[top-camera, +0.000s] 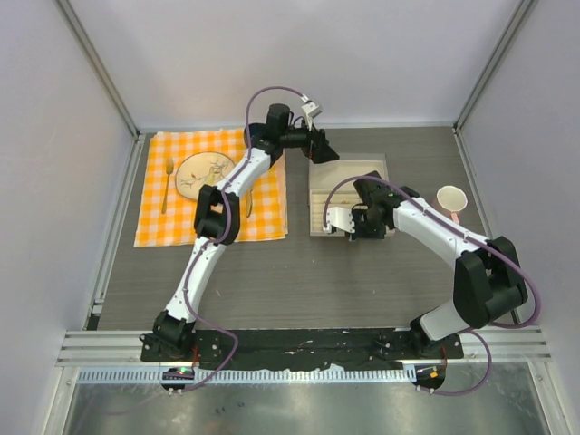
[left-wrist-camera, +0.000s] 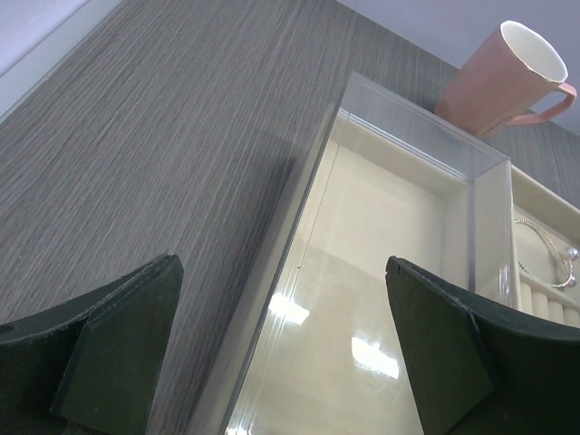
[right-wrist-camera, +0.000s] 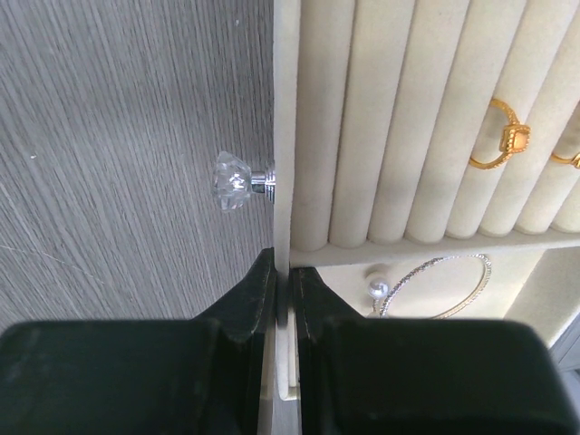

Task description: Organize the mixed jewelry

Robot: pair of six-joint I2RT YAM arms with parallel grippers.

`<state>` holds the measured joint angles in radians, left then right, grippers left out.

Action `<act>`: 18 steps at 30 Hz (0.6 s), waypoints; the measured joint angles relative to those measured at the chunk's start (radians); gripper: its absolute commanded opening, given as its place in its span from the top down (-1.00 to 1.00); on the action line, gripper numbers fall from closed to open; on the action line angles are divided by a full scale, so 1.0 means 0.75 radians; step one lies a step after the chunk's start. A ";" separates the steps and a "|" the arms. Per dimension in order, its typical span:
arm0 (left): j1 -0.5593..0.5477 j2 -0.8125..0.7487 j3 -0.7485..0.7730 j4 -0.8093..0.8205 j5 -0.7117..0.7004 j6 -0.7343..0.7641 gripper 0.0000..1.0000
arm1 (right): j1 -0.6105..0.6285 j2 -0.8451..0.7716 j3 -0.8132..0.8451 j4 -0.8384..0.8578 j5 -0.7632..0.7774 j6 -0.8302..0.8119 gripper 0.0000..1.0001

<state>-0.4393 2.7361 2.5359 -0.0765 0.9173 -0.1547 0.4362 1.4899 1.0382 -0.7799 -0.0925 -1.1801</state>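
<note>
Right tool tight on tray wall, gold ring nearby (left tool wide).

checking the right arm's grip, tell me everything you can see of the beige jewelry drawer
The drawer is pale beige and velvet-like, lying flat on the grey wood-grain table. Its thin front wall carries a faceted clear knob on a metal stem. Behind the wall run padded ring rolls holding a gold ring; a compartment past them holds a thin silver hoop with a pearl. The right gripper has its jaws shut on the front wall, beside the knob.
</note>
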 measured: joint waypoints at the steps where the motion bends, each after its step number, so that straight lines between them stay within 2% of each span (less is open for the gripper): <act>1: -0.001 0.000 0.000 0.003 0.001 0.000 -1.00 | -0.003 0.001 0.003 -0.001 -0.004 0.000 0.98; 18: -0.023 0.004 0.000 0.018 0.015 0.001 -1.00 | -0.027 0.013 0.033 -0.024 -0.024 -0.002 0.98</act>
<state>-0.4568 2.7388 2.5359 -0.0631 0.9283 -0.1543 0.4160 1.4994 1.0630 -0.7982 -0.1108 -1.1816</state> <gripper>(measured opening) 0.996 0.128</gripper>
